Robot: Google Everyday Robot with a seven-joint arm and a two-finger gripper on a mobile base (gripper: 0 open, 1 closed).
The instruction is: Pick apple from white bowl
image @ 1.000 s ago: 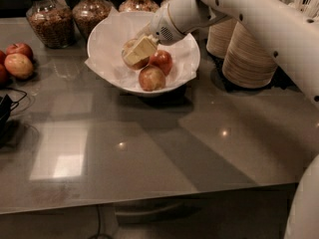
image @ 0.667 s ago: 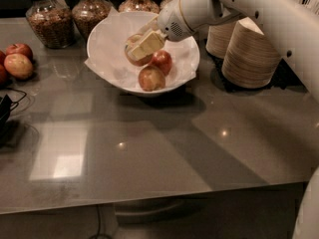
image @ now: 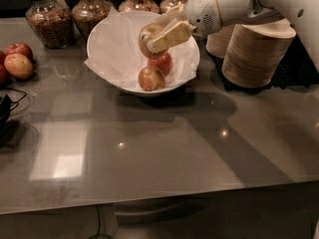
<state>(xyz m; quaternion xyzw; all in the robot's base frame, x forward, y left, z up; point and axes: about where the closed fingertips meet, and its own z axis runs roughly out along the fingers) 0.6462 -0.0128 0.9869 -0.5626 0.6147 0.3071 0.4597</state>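
— Where is the tool?

— Over the white bowl, about level with its back rim. It is clenched on the apple: one tan finger lies slantwise across the front of the fruit, and the other reaches round behind it.

— So the apple is out of the bowl?

— It is held above the bowl's inside, higher than the other fruit. Below it sit a redder apple and, nearer the front wall, a yellow-red apple. Whether the held apple touches the redder one, I cannot tell; in this view they overlap.

— And the arm?

— The white arm comes in from the upper right and slopes down to the tool.

— What lines the bowl?

— Crinkled white paper, spilling a little over the left rim.

— What else is on the table?

— Behind the bowl, a row of glass jars with brownish contents. To the right, under the arm, two stacks of paper bowls, just beside each other. At the far left, four loose apples close together, well apart from the bowl. In front of them, at the left edge, a dark cable.
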